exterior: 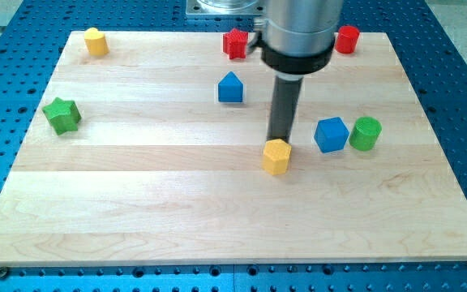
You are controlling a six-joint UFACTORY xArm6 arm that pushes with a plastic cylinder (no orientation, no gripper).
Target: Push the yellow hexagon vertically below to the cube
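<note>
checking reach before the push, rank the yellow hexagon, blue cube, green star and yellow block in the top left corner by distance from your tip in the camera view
From my tip:
1. yellow hexagon, right at the tip, just below it
2. blue cube, to the view's right
3. green star, far left
4. yellow block, top left corner

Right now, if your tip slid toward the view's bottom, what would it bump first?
My tip sits just above the yellow hexagon, seemingly touching it, so it would push that first. Depth is hard to judge.

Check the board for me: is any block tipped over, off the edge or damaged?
Nothing stands out. All eight blocks sit flat on the wooden board, none over an edge. My tip meets the top side of the yellow hexagon, left of the blue cube; the green cylinder stands close beside that cube.
</note>
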